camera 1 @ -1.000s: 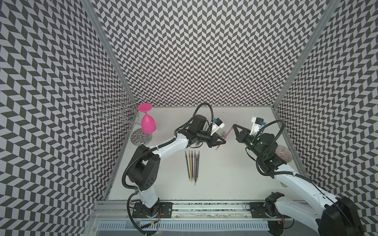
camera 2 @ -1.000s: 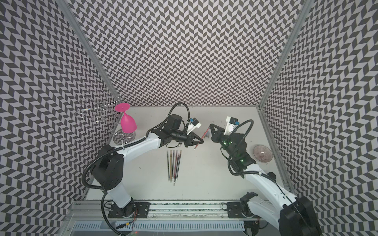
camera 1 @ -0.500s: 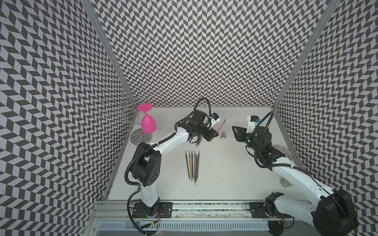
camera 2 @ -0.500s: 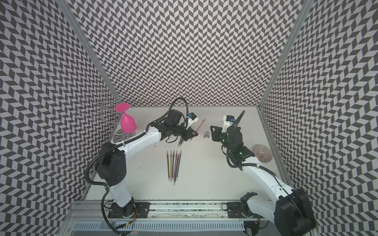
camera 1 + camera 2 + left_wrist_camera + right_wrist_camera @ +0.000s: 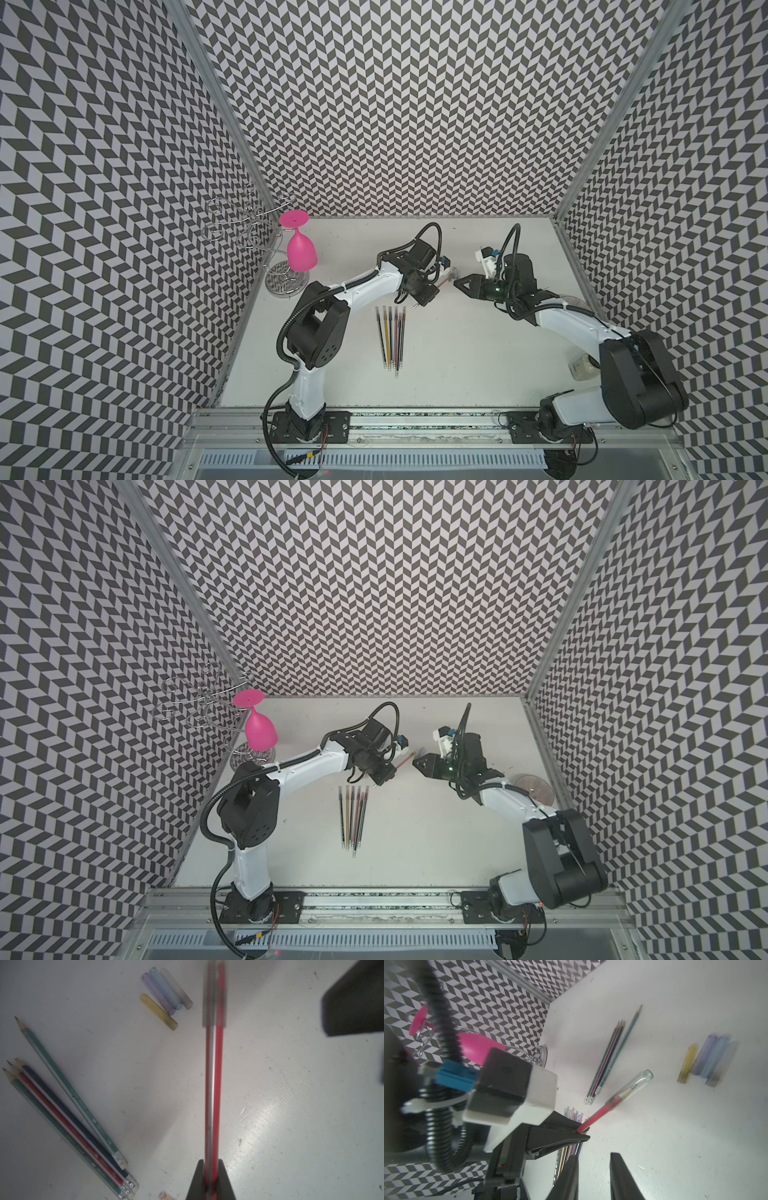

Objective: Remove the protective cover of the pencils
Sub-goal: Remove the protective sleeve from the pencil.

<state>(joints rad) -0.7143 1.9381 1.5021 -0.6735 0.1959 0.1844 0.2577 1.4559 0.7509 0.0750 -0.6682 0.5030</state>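
On table (image 5: 291,1095), teal pencil (image 5: 69,1090) — marked "HB"

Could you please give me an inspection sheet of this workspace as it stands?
Surface: white table, scuffed.
Job's things: red pencil held, clear cover on its tip; capped pencils in a row; bare pencils; four loose covers.
Clutter: pink glass on wire rack; disc by the right arm.
Grippers: left gripper shut on red pencil; right gripper open, empty.
Cables: black hose loops above the left wrist, clear of pencils.
Surroundings: chevron walls.
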